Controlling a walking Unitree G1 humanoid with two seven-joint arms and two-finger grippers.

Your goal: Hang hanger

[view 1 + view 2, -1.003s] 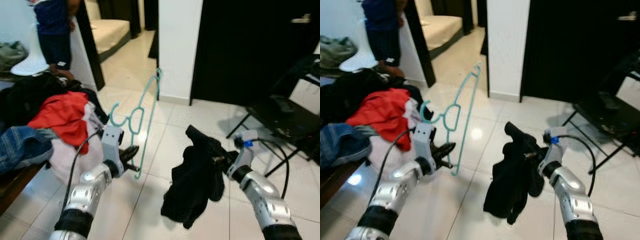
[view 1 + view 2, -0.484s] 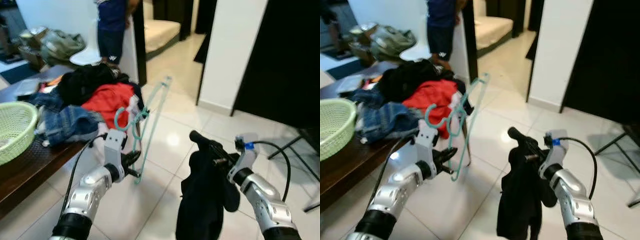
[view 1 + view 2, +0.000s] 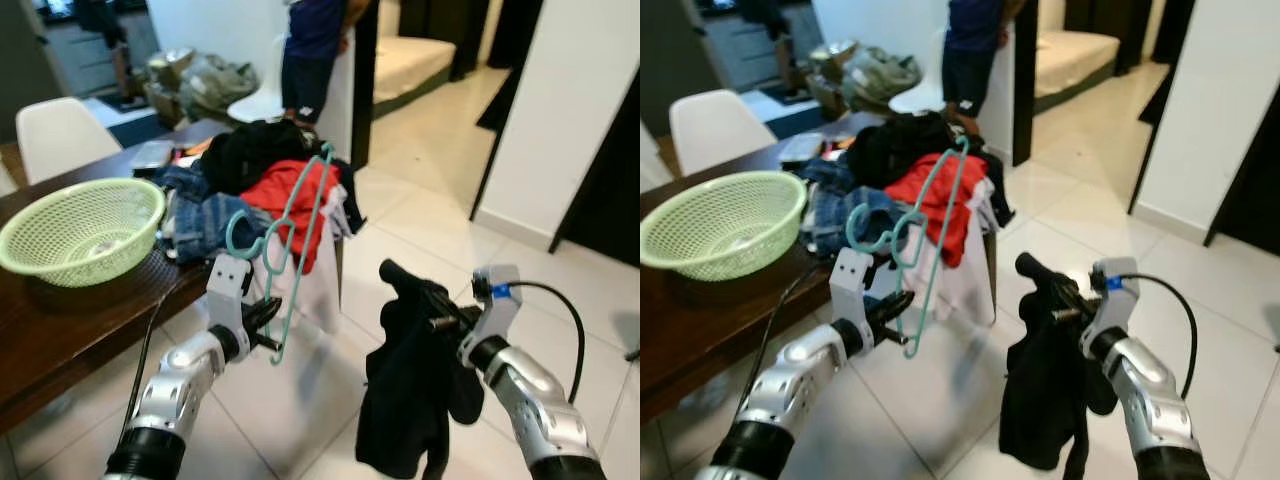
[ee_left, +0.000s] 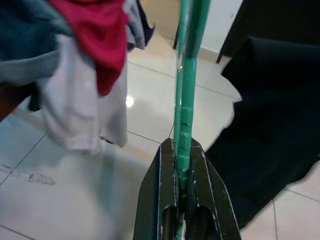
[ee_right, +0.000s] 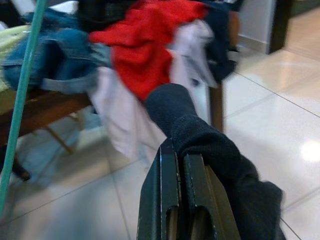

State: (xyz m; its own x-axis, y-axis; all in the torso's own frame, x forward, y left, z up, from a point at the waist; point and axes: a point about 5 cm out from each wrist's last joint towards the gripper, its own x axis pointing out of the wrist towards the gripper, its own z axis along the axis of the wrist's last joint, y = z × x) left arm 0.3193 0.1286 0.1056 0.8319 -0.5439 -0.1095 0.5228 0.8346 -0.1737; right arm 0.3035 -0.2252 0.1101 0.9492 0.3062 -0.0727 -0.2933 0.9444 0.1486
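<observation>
Holding the teal hanger [image 3: 290, 240] upright over the tiled floor [image 3: 420, 220], the left gripper [image 3: 262, 322] has its fingers pinched tight on one of the shoulder arms. Right gripper [image 3: 415, 292] is clamped on a black garment [image 3: 410, 400] that droops down. Green basket [image 3: 80, 230] sits on the dark table [image 3: 60, 330] beside a clothes pile [image 3: 260, 185]; it looks empty.

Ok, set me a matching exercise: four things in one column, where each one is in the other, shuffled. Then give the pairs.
Things:
1. teal hanger
2. black garment
3. green basket
4. red garment

Places:
A. in the clothes pile at the table's end
B. clamped in the left hand
C. standing on the dark table, near the white chair
D. hanging from the right hand

Pairs: 1-B, 2-D, 3-C, 4-A
</observation>
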